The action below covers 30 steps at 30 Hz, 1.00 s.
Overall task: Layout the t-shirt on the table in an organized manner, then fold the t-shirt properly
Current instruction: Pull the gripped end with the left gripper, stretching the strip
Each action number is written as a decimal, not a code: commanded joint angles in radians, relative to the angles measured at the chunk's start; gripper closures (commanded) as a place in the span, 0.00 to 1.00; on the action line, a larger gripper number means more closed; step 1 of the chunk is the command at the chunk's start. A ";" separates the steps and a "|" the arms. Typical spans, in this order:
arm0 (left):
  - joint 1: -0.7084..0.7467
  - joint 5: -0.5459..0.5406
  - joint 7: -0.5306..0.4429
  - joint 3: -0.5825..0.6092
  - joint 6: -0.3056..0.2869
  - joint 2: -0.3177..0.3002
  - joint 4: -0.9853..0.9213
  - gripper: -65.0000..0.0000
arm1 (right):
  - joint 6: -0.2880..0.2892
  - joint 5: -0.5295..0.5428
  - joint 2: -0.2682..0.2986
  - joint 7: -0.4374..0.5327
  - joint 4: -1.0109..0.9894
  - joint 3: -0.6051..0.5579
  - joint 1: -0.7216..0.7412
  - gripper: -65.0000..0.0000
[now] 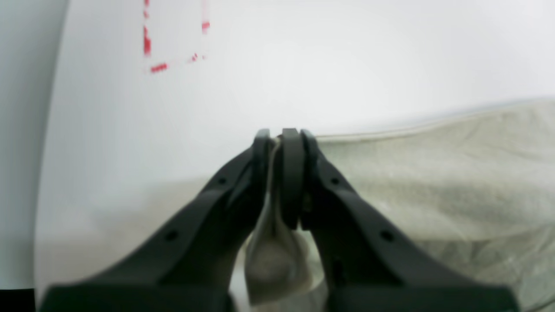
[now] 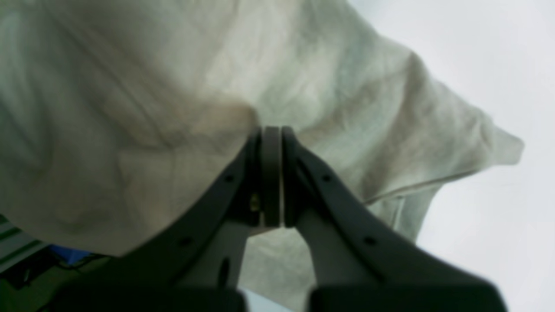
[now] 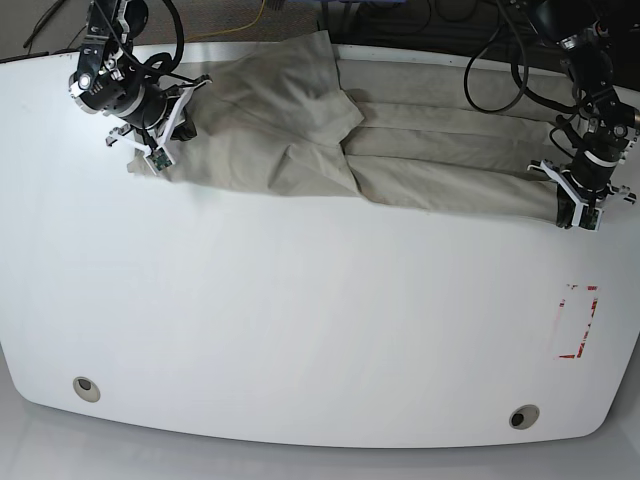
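Observation:
The beige-grey t-shirt (image 3: 330, 140) lies stretched in a long band across the far side of the white table (image 3: 300, 320). My left gripper (image 3: 578, 214) is at the band's right end in the base view, shut on the t-shirt's hem; in the left wrist view a fold of cloth (image 1: 273, 242) shows pinched between its fingers (image 1: 291, 173). My right gripper (image 3: 152, 158) is at the band's left end, shut on the t-shirt (image 2: 173, 86), with its tips (image 2: 272, 173) still in view.
A red tape rectangle (image 3: 578, 322) is marked near the table's right edge, just in front of the left arm. Two round grommet holes (image 3: 86, 388) (image 3: 519, 416) sit near the front edge. Cables (image 3: 500, 60) hang behind the table's far edge.

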 commanded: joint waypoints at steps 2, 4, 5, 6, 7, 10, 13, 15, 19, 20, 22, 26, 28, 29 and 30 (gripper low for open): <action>0.025 -0.015 -0.021 -0.004 0.006 -0.015 0.060 0.97 | 0.001 0.010 0.011 0.015 0.014 0.007 0.003 1.00; 0.042 -0.015 -0.020 -0.005 0.006 -0.015 0.080 0.97 | 0.001 0.010 0.011 0.015 0.014 0.007 0.003 1.00; 0.051 -0.015 -0.020 -0.007 0.006 -0.015 0.093 0.97 | 0.001 0.010 0.011 0.015 0.014 0.007 0.003 1.00; 0.058 -0.015 -0.020 -0.010 0.006 -0.015 0.097 0.97 | 0.001 0.010 0.011 0.015 0.014 0.007 0.003 1.00; 0.073 -0.015 -0.020 -0.022 0.006 -0.015 0.111 0.97 | 0.001 0.010 0.011 0.015 0.014 0.007 0.003 1.00; 0.099 -0.015 -0.020 -0.044 0.006 -0.003 0.132 0.96 | 0.001 0.010 0.009 0.015 0.014 0.007 0.003 1.00; 0.116 -0.015 -0.020 -0.070 0.006 0.011 0.149 0.96 | 0.001 0.010 0.009 0.015 0.014 0.007 0.003 1.00; 0.127 -0.015 -0.020 -0.082 0.006 0.011 0.152 0.96 | 0.001 0.010 0.009 0.015 0.014 0.007 0.003 1.00; 0.150 -0.015 -0.020 -0.102 0.006 0.011 0.152 0.96 | 0.001 0.009 0.009 0.015 0.014 0.007 0.003 1.00; 0.157 -0.015 -0.020 -0.105 0.006 0.011 0.152 0.96 | 0.001 0.009 0.009 0.015 0.014 0.007 0.003 1.00; 0.176 -0.015 -0.020 -0.104 0.006 0.011 0.152 0.96 | 0.001 0.009 0.009 0.015 0.014 0.007 0.003 1.00; 0.202 -0.015 -0.020 -0.102 0.006 0.008 0.152 0.96 | 0.001 0.009 -0.009 0.015 0.014 0.007 0.003 1.00; 0.209 -0.013 -0.020 -0.102 0.006 0.011 0.152 0.96 | 0.001 0.009 -0.011 0.015 0.014 0.007 0.002 1.00; 0.219 -0.013 -0.020 -0.102 0.006 0.011 0.152 0.96 | 0.001 0.009 -0.014 0.015 0.014 0.007 0.002 1.00; 0.225 -0.013 -0.020 -0.102 0.006 0.011 0.152 0.96 | 0.001 0.009 -0.015 0.015 0.014 0.007 0.002 1.00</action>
